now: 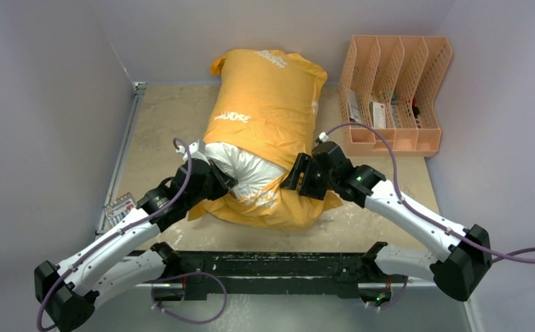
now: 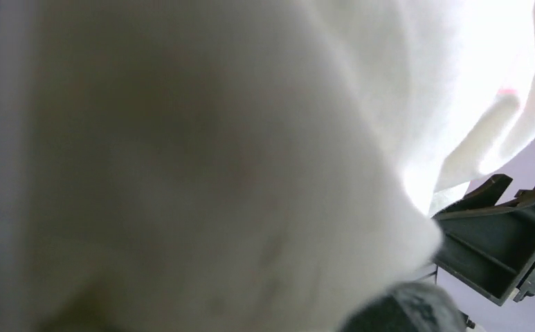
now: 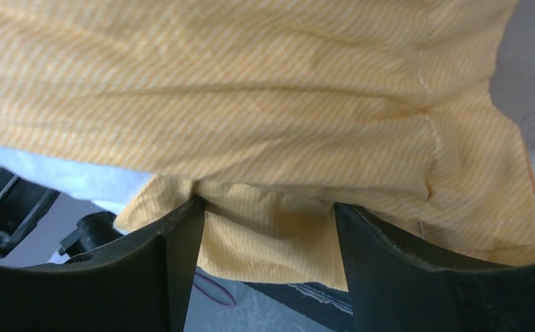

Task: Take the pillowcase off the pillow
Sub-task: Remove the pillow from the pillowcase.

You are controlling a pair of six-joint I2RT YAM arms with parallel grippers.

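The orange-yellow pillowcase [image 1: 268, 111] with small white lettering covers most of the pillow, from the back wall toward me. The white pillow [image 1: 247, 173] bulges out of its near open end. My left gripper [image 1: 224, 181] presses into the pillow's near left side. In the left wrist view the white pillow [image 2: 216, 159] fills most of the frame and hides most of the jaws. My right gripper [image 1: 297, 181] is at the near right edge of the case. Its jaws [image 3: 268, 207] are wide apart, with the pillowcase hem [image 3: 271, 235] hanging between them, not pinched.
A peach desk organiser [image 1: 396, 90] with a few items inside stands at the back right, close to the pillowcase. A small flat pack [image 1: 118, 209] lies at the table's left edge. Grey walls close in at the back and left.
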